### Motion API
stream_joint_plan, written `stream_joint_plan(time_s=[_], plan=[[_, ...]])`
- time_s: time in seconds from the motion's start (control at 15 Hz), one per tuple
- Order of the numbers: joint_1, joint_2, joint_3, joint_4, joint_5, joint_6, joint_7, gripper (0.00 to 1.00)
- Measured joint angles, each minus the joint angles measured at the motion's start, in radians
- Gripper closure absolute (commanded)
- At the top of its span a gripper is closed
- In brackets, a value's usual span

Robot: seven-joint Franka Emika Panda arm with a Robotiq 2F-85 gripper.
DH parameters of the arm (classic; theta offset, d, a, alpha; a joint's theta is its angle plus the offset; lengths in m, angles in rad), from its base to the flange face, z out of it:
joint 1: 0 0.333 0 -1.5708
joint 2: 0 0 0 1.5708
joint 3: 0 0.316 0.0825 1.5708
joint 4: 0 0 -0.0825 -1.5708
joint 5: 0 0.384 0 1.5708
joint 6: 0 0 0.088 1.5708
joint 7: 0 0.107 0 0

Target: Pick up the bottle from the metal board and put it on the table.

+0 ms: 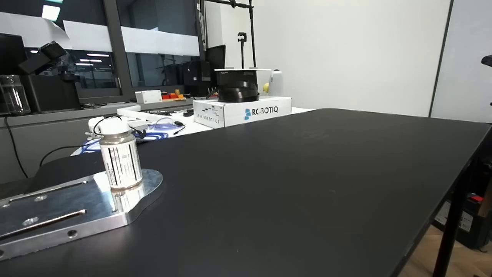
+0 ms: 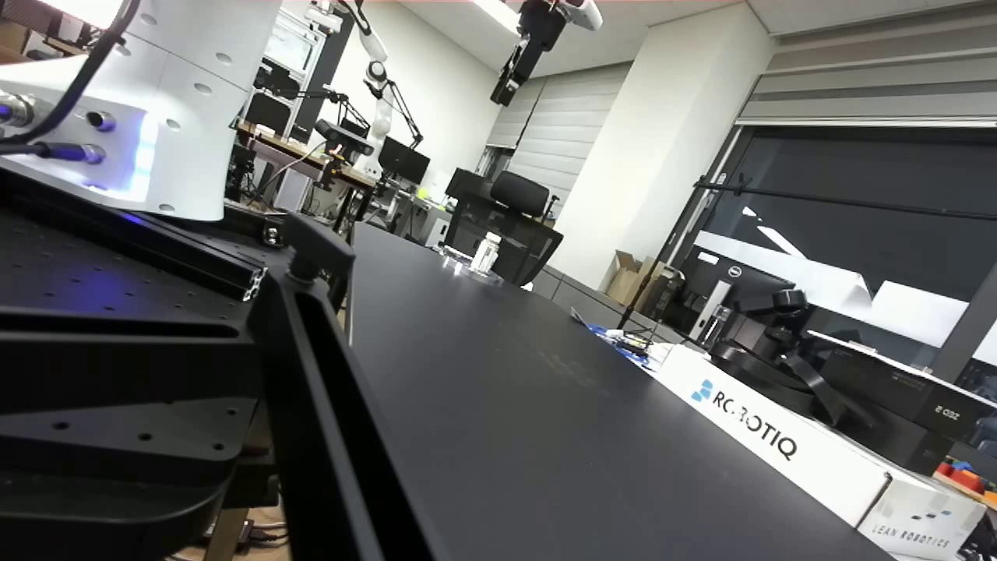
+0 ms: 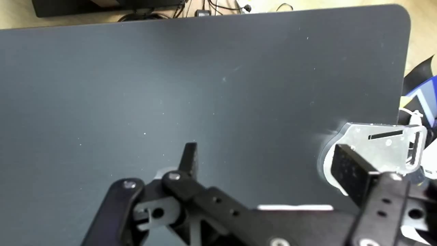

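Note:
The bottle (image 1: 121,163), with a white cap and a printed label, stands upright on the rounded end of the metal board (image 1: 61,204) in an exterior view. The bottle (image 2: 486,253) also shows small at the far end of the black table (image 2: 530,389) in an exterior view. My gripper (image 2: 505,92) hangs high above the table, pointing down, apart from the bottle. In the wrist view my gripper (image 3: 266,148) is open with nothing between its fingers. The metal board (image 3: 389,150) lies partly behind the right finger there. The bottle does not show in the wrist view.
A white Robotiq box (image 1: 253,111) with black equipment on it stands beside the table's long edge. Blue cables (image 1: 155,135) lie near it. The white robot base (image 2: 179,117) and a black frame (image 2: 311,389) stand at the opposite edge. A black chair (image 2: 502,226) is behind the bottle.

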State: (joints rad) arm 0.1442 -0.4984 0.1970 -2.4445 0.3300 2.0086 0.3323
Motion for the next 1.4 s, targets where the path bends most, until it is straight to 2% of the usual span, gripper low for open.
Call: stream_joint_plan(time_s=[0.27, 0.47, 0.6, 0.73, 1.0, 1.27, 1.4], plan=[[-0.047, 0.127, 0.044, 0.039, -0.076, 0.164, 0.081, 0.0], [-0.072, 0.308, 0.096, 0.127, -0.189, 0.3, 0.243, 0.0], [-0.063, 0.437, 0.124, 0.208, -0.279, 0.337, 0.378, 0.0], [-0.021, 0.554, 0.127, 0.302, -0.356, 0.338, 0.493, 0.0], [0.116, 0.75, 0.099, 0.516, -0.471, 0.351, 0.67, 0.0], [0.236, 0.891, 0.048, 0.719, -0.485, 0.351, 0.712, 0.0], [0.266, 0.951, 0.033, 0.798, -0.478, 0.346, 0.712, 0.0]])
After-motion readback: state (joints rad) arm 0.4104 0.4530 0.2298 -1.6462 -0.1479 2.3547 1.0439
